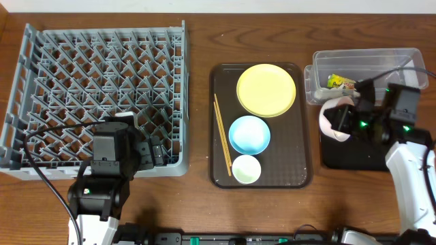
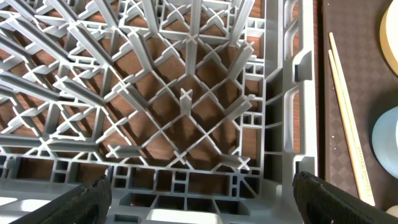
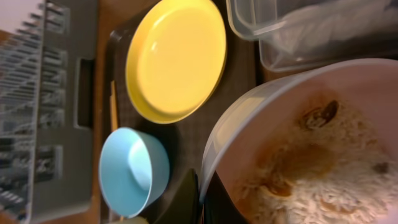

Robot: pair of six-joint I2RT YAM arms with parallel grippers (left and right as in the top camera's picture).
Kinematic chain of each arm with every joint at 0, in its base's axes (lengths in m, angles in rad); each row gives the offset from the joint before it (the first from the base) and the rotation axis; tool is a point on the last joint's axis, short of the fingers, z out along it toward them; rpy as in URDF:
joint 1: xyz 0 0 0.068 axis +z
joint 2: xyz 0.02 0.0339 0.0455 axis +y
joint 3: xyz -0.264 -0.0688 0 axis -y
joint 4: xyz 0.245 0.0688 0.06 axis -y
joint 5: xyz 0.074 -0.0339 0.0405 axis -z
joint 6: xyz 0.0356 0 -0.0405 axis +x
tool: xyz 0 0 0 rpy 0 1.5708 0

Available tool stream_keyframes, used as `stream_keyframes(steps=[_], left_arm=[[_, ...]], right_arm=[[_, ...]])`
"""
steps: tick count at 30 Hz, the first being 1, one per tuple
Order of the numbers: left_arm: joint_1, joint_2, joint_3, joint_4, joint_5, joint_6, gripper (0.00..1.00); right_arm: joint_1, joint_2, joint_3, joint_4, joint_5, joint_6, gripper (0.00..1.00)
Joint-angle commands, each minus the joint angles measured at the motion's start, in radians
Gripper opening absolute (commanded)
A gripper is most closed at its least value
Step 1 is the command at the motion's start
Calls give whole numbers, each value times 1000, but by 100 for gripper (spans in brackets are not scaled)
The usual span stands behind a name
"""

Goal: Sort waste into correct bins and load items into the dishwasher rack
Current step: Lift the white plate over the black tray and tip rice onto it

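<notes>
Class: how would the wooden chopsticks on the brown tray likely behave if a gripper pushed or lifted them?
The chopsticks look thin and straight, so probably stiff and very light. Lying flat on the brown tray, they would likely be awkward to pinch, and a nudge may roll or separate them.

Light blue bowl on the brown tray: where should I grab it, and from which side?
I'd pinch the rim of the light blue bowl from above, one finger inside, on the side facing the black tray. It sits upright and open; the yellow plate, white cup and chopsticks crowd its other sides.
</notes>
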Motion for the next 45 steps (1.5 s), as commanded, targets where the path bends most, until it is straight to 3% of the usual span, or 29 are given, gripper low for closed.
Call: stream_keyframes(steps=[1,9,17,25,45], left_arm=[[6,0,21,4,-5,-14,95],[6,0,21,4,-5,-14,95],[6,0,21,4,-5,-14,95],[6,0,21,3,-5,-14,95],[6,0,21,4,-5,-14,95]], right_arm=[[-69,-5,-53,24,-225,-102,1],[-223,45,-205,195,-490,-101,1],[-287,169,-223,297,-804,-102,1],[-361,256,-223,298,-889,-52,1],[-536,258,-222,302,-889,-43,1]])
